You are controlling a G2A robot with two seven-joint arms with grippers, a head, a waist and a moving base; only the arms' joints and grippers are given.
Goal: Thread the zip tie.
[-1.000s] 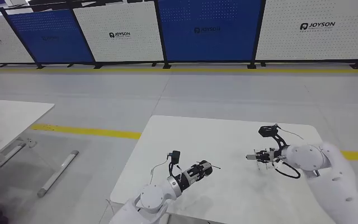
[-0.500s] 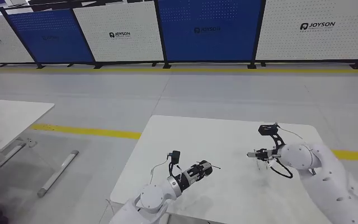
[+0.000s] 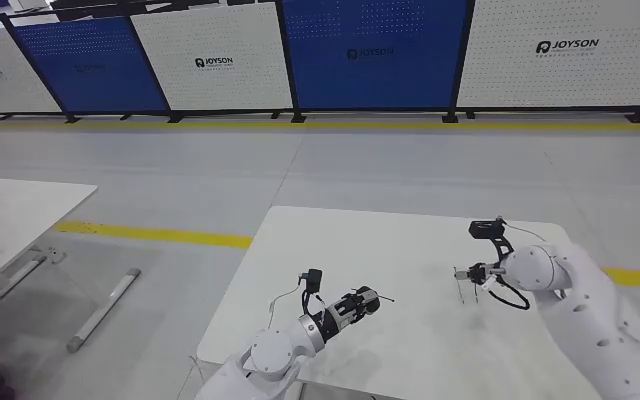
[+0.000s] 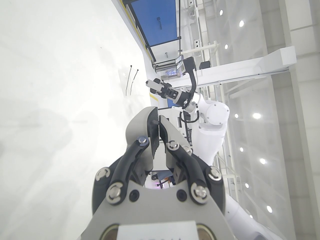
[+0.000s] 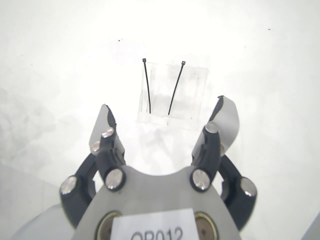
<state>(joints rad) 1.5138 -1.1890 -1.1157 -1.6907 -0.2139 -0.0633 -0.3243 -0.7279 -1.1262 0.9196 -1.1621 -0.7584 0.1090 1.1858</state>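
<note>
Left arm: over the near left part of the desk [image 3: 400,235], with the forearm pointing across toward the other arm.
Left end effector [image 4: 157,114]: fingers pressed together. Whether anything is pinched between the pads cannot be told.
Right arm: over the right part of the desk, bent at the elbow, with the wrist turned toward the desk's left side.
Right end effector [image 5: 165,103]: fingers spread wide and holding nothing. It is above the desk, just short of the pointed ends of the two ties, and touches neither.
Label: a white sticker [image 5: 152,224] with dark print on the base of the right end effector.
First zip tie [image 5: 147,86]: black and straight, lying on a clear holder [image 5: 196,93] on the desk.
Second zip tie [image 5: 176,88]: beside the first on the same holder, not touching it. The pair forms a V, with the heads farther apart and pointing away from the right end effector.
Floor: grey, crossed by a yellow line [image 3: 150,234] beyond the desk.
Backdrop: blue and white perforated panels [image 3: 370,50], each with a logo.
</note>
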